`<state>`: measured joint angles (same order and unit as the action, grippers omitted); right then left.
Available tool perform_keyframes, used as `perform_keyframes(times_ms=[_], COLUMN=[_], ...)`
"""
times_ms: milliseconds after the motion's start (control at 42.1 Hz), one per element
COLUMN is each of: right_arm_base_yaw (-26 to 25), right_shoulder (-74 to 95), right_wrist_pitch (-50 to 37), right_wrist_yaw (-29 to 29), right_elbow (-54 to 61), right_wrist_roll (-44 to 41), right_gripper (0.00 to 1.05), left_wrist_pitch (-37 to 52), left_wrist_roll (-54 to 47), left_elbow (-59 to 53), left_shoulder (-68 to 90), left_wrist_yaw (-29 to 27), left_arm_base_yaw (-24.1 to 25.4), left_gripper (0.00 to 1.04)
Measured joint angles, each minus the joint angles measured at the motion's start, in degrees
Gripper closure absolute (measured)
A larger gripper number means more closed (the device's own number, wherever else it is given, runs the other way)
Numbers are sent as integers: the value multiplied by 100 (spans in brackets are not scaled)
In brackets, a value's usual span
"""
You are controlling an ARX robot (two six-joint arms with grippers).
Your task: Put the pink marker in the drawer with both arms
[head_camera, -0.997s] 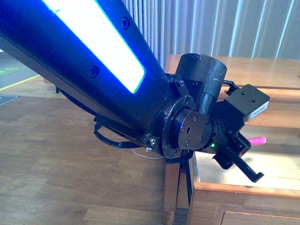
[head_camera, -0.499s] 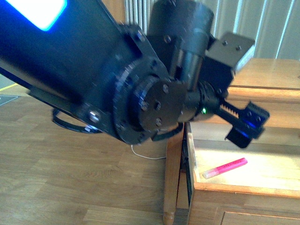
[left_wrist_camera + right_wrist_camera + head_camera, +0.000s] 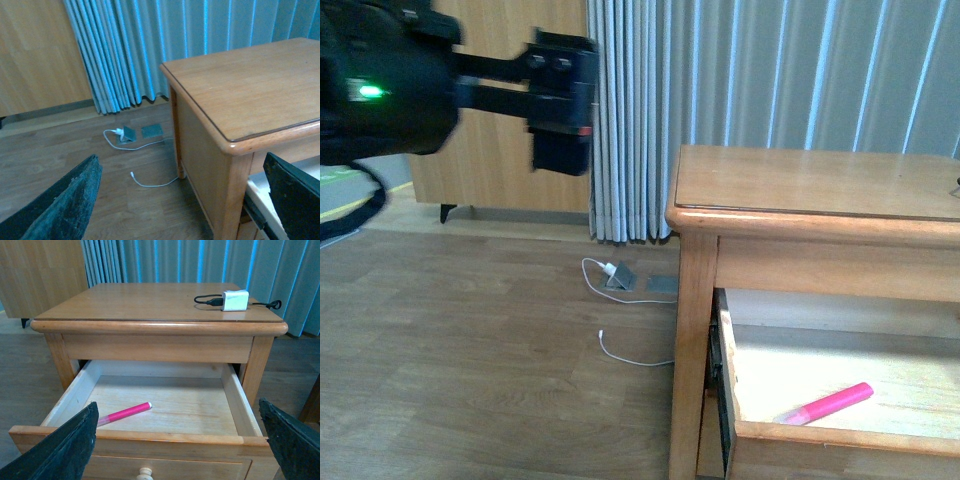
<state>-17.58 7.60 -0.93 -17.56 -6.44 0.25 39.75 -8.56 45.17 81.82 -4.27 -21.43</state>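
- Currently the pink marker lies flat and loose on the bottom of the drawer, with nothing touching it.
- It sits close to the drawer's front wall, toward the front-left corner as the front view shows it. The paler cap end points at that corner and the pink body angles toward the drawer's middle.
- The drawer is pulled well out of the dresser. A round pale knob shows on the drawer front, below the rim.
- Left gripper: claw wide and empty, both fingers apart from the dresser. The front view shows it high up, well off to the left of the dresser and blurred.
- Right gripper: claw wide and empty. It faces the open drawer from the front, apart from it.
- A white charger with a black cable rests on the dresser top, toward the front corner on the side away from the marker.
- A white cable lies on the wooden floor near the dresser's front-left leg, below the curtain.
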Motion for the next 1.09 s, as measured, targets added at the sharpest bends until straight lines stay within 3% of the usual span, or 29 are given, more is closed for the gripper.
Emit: perform_keyframes(times_ms=[166,380,617,902,973,1092], right_arm_base_yaw=[0,0,0,0,0,0], right_shoulder=[0,0,0,0,0,0], right_wrist_pitch=[0,0,0,0,0,0], right_wrist_yaw=[0,0,0,0,0,4], right_elbow=[0,0,0,-2,0,0], right_wrist_roll=[0,2,0,0,0,2], right_gripper=[8,8,8,8,8,8], left_wrist_pitch=[-140,-1073,-2048,-2118,-1786,-1744], left_wrist_roll=[142,621,1174,1320,1150,981], left_elbow=[-1154,-2787,-3510,-3611,-3735,-3963], left_shoulder=[-1276,-3342,-4905,-5029,-5060,-5394], left_wrist_yaw=[-83,-221,308,428,791,474], left_arm_base_yaw=[428,1196,2444,2599,2651,2184], left_gripper=[6,6,6,6,16,41])
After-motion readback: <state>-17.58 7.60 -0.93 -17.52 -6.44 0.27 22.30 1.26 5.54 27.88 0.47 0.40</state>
